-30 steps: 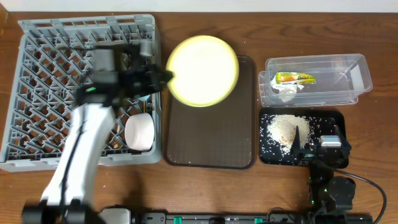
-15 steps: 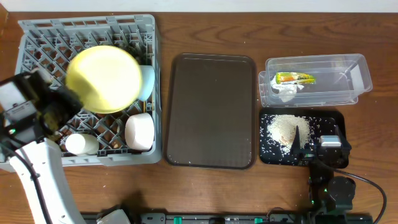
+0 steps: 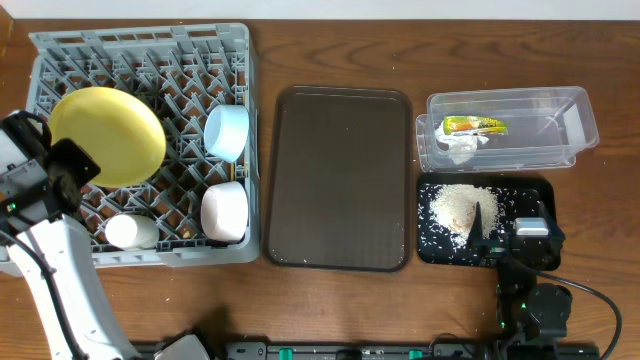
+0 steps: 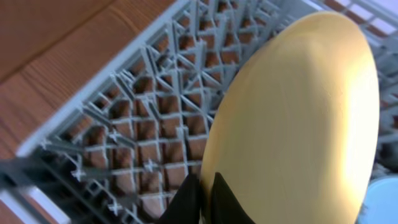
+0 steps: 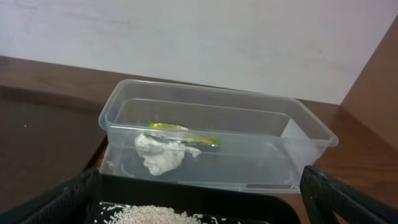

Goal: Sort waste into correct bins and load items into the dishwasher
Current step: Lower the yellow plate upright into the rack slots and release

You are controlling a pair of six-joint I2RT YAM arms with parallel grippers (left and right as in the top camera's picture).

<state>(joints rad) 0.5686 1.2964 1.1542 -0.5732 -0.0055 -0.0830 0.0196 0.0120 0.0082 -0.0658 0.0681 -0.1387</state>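
Note:
My left gripper [image 3: 76, 165] is shut on the rim of the round pale yellow plate [image 3: 108, 135], which hangs tilted over the left part of the grey dishwasher rack [image 3: 150, 60]. In the left wrist view the black fingertips [image 4: 214, 186] pinch the plate [image 4: 298, 118] edge above the rack lattice [image 4: 143, 124]. A light blue bowl [image 3: 226, 131], a white-pink bowl [image 3: 225, 210] and a small white cup [image 3: 130, 232] sit in the rack. The clear tub [image 3: 565, 125] holds the snack wrapper [image 3: 473, 125] and the white tissue [image 3: 458, 148]. Crumbs [image 3: 455, 206] lie in the black tray [image 3: 535, 190]. My right gripper [image 3: 512, 226] stands open over that tray.
The dark brown serving tray [image 3: 340, 178] lies bare between the rack and the bins. In the right wrist view the clear tub [image 5: 311, 134] stands just behind the black tray [image 5: 186, 190], with a white wall beyond it.
The left arm has carried the plate leftward, from over the brown tray to over the rack's left side. The right arm has not moved.

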